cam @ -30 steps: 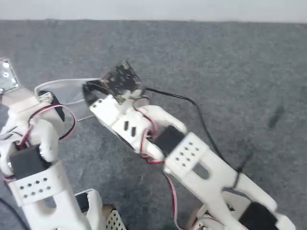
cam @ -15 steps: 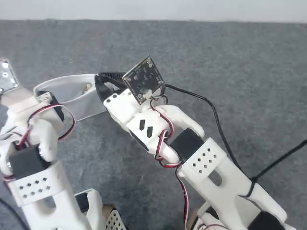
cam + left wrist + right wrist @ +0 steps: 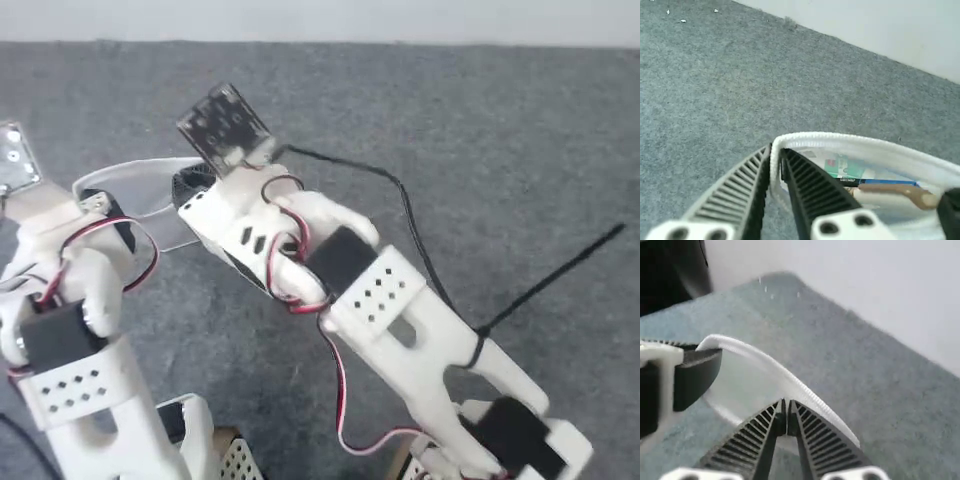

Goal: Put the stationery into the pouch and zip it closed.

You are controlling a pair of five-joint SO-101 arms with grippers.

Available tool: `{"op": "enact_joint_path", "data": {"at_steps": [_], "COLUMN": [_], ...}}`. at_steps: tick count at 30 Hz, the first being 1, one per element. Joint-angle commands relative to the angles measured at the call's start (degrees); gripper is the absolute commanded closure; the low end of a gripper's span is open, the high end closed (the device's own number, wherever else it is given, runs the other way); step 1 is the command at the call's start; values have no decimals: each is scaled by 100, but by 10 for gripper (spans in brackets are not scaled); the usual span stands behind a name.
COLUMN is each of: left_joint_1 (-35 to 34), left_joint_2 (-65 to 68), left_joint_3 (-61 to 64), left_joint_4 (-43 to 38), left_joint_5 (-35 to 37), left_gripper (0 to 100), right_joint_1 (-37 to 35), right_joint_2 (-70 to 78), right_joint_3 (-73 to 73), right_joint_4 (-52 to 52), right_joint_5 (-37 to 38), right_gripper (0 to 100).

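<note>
Between the two grippers hangs the pouch (image 3: 135,188), a clear-sided bag with a thick white zip rim, near the left edge of the grey carpeted table (image 3: 480,130) in the high view. Its mouth gapes open, the rim curving in a loop from one gripper to the other. Through the opening in the left wrist view the stationery shows inside: a green-and-white item (image 3: 840,167), a blue pen (image 3: 887,183) and a tan piece (image 3: 890,192) lying close together against the wall of the pouch. What the tan piece is cannot be told.

At one end of the loop, the left gripper (image 3: 776,162) has its ribbed black jaws pinched narrowly on the white rim, with the rim's end squeezed between them. Part-way along the rim, the right gripper (image 3: 787,414) is likewise clamped tight on the white edge, its jaws all but touching with the rim between them; its wrist view shows the left gripper's black pad farther off, at the loop's other end. Whether the pouch's underside touches the table cannot be told.

A black cable (image 3: 400,200) trails from the right arm across the carpet.
</note>
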Motion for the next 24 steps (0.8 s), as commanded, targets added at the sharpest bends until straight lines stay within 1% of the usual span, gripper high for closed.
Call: {"op": "enact_joint_path", "data": {"at_steps": [1, 3, 6, 10, 17, 24], "left_joint_1": [-18, -18, -18, -18, -18, -18], "left_joint_2": [26, 26, 26, 18, 18, 35], "left_joint_3": [40, 40, 40, 40, 40, 40], "left_joint_4": [-123, -123, -123, -105, -105, -105], "left_joint_5": [-18, -18, -18, -18, -18, -18], "left_gripper": [988, 988, 988, 988, 988, 988], "right_joint_1": [-66, -66, -66, -40, -40, -57], "right_joint_2": [444, 470, 462, 259, -1033, -1842], "right_joint_3": [-870, -1284, -1547, -1653, -1556, -818], "right_joint_4": [1763, 2369, 2862, 2967, 3204, 3222], "right_joint_5": [53, 26, 18, 18, 62, 62], "right_gripper": [989, 989, 989, 990, 989, 989]}}
